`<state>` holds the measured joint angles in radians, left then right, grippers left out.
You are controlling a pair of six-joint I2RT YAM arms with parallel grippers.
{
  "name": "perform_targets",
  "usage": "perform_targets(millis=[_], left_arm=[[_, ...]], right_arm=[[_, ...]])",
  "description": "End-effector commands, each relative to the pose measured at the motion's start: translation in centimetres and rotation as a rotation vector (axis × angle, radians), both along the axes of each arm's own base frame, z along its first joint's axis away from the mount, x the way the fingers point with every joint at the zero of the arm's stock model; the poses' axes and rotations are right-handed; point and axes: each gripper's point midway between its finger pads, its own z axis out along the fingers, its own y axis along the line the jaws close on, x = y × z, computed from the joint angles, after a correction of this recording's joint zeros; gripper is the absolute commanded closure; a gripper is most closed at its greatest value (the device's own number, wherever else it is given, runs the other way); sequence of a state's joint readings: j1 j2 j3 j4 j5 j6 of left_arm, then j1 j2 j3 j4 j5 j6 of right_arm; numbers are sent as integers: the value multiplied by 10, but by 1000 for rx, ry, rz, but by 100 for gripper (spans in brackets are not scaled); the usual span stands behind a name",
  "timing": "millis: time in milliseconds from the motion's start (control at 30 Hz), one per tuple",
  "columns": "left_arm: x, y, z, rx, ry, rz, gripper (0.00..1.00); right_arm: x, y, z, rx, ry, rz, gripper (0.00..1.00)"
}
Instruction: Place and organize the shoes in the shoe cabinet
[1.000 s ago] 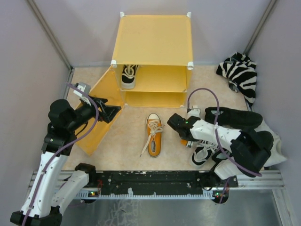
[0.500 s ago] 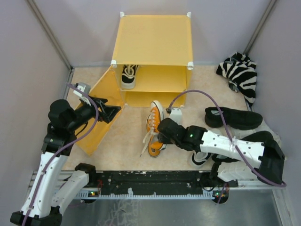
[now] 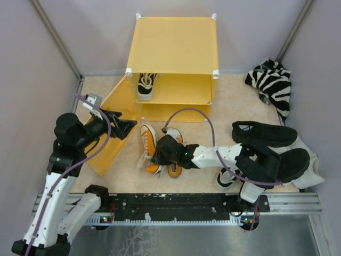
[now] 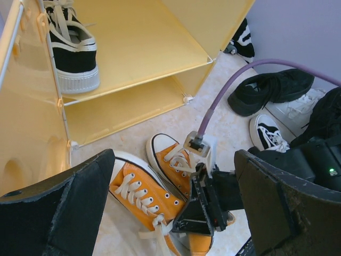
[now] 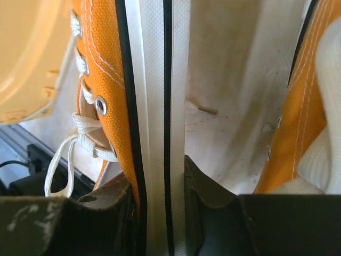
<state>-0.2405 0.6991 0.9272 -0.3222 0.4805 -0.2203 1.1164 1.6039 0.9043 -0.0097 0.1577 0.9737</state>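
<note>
Handling one orange shoe (image 3: 147,137), sole pinched in right gripper (image 3: 158,154); left gripper (image 3: 129,127) gaping, idle. Next, probably setting it down beside the other, in front of cabinet (image 3: 173,48) at 12 o'clock.

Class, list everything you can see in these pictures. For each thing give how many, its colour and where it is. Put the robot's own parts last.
cabinet: one, yellow-orange, back centre; its door is swung open to the left
black-and-white sneakers: two; one on the upper shelf at the left, one on the floor, partly under the right arm
orange sneakers: two, white laces and soles, on the floor in front of the cabinet
black shoes: two, on the floor at the right
striped cloth: one, black and white, back right corner
white fabric: one, right edge, kind unclear
left gripper: black, open, by the door
right gripper: black, shut on one orange sneaker's sole edge
</note>
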Motion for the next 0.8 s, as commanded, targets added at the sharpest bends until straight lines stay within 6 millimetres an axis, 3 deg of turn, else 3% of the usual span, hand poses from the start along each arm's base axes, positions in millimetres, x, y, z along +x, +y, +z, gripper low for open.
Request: perform_targets(millis=[0, 33, 100, 200, 267, 433, 700, 767], left_arm=[[-4, 0, 13, -9, -34, -3, 1], [-4, 0, 12, -7, -34, -3, 1], [-4, 0, 11, -5, -34, -3, 1], [-4, 0, 10, -3, -32, -4, 1], [-4, -1, 8, -4, -26, -7, 1], [-3, -2, 7, -4, -21, -13, 1], [-3, -1, 8, -3, -25, -11, 1], [-3, -1, 7, -2, -24, -11, 1]], right_arm=[[16, 44, 49, 201, -37, -15, 86], [16, 41, 45, 178, -35, -22, 85], [15, 36, 40, 127, -43, -9, 74], [9, 33, 38, 87, -74, 46, 37], [6, 28, 40, 48, -104, 65, 27], [8, 7, 47, -59, -164, 41, 25], [12, -49, 50, -277, -211, -41, 24], [8, -56, 47, -306, -193, -26, 24]])
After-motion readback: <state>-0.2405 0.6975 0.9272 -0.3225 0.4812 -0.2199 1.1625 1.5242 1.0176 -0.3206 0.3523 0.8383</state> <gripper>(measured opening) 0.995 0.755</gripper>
